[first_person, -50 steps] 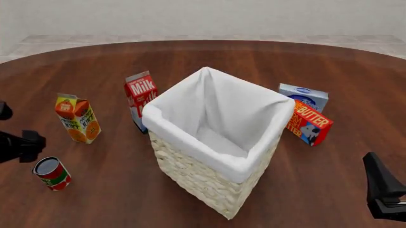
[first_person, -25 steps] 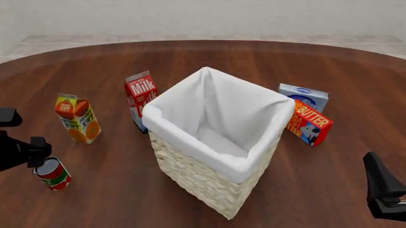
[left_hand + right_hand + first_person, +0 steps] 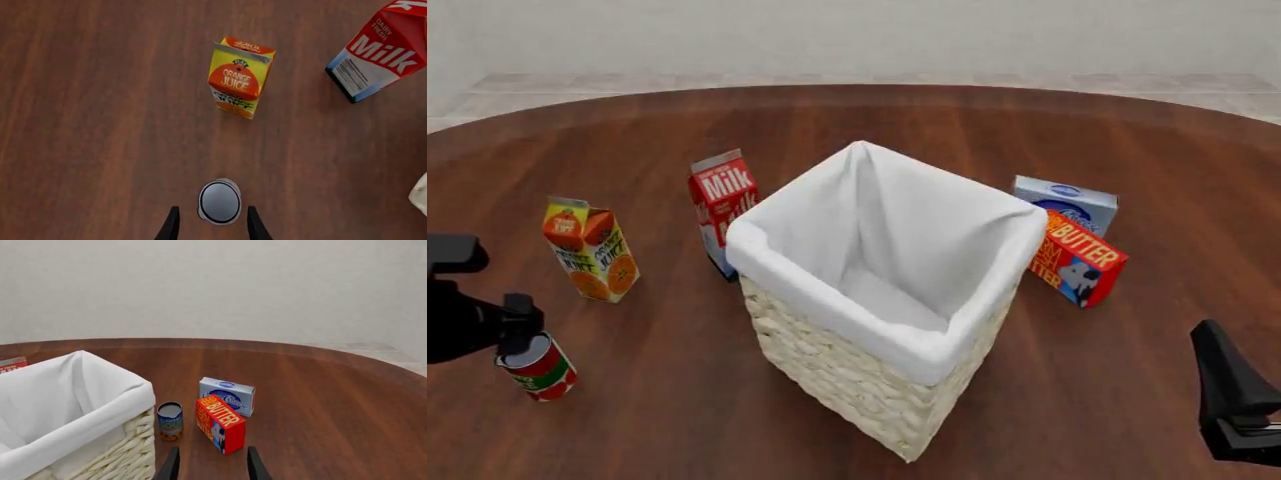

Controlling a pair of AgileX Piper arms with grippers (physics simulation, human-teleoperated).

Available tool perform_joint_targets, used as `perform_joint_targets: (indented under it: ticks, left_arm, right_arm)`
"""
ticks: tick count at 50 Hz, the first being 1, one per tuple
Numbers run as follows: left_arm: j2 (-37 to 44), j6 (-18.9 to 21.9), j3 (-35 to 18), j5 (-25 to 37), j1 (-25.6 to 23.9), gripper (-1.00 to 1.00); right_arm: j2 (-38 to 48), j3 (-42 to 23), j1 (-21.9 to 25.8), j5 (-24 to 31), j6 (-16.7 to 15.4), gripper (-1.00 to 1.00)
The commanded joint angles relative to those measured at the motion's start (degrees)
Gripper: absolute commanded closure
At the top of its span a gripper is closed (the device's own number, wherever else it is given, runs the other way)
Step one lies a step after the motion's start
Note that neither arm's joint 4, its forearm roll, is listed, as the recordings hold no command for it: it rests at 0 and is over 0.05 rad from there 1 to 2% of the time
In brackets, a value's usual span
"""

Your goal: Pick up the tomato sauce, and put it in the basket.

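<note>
Tomato sauce: small red-labelled tin can with grey top (image 3: 537, 366) is seen upright near the tabletop's (image 3: 1121, 150) left edge.
Left claw (image 3: 213, 226): spread wide, fingers flanking the can.
Right claw (image 3: 213, 465): parted, holding nothing.
Basket: cream wicker, white-lined (image 3: 881, 300), mid-tabletop.

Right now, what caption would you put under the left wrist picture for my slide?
Left end effector open above the tomato sauce, orange juice carton and milk carton beyond.
</note>
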Motion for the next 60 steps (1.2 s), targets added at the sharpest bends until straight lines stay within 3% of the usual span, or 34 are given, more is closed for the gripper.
perform_joint_targets:
  ticks: [1,19,24,30,33,35,45,46,48,58,60]
  left_arm:
    - [2.4,-0.11,0.08,-1.8,-0.13,-1.0]
    - [4.81,-0.04,1.1,-4.08,-0.66,-1.0]
    - [6.73,0.29,2.69,-7.38,-0.51,-1.0]
    - [5.89,0.2,1.68,-5.26,-0.63,-1.0]
    - [8.07,0.26,3.46,-9.07,-0.76,-1.0]
    - [6.51,0.27,2.21,-6.11,-0.78,-1.0]
    - [7.66,0.68,2.65,-7.31,-0.66,-1.0]
    - [8.82,0.73,3.65,-9.51,-0.64,-1.0]
    - [7.59,0.57,2.76,-7.42,-0.81,-1.0]
    - [8.66,0.4,2.47,-8.27,-0.81,-1.0]
    - [10.45,0.58,3.87,-11.26,-0.69,-1.0]
  right_arm:
    - [0.0,0.0,0.0,0.01,0.0,-1.0]
    - [-0.02,0.0,0.01,0.02,0.0,-1.0]
    - [0.0,0.0,0.01,0.01,0.0,-1.0]
    - [-0.01,-0.01,-0.01,0.02,0.0,-1.0]
    - [0.02,0.0,0.0,0.0,0.0,-1.0]
    - [0.0,0.0,0.0,0.01,0.0,-1.0]
    - [-0.01,0.0,0.0,0.01,0.0,-1.0]
    - [-0.02,0.0,0.0,0.02,0.01,-1.0]
    - [0.0,0.0,0.0,0.01,-0.01,-1.0]
    - [-0.02,-0.01,-0.01,0.02,0.0,-1.0]
    - [-0.02,0.0,0.01,0.02,0.01,-1.0]
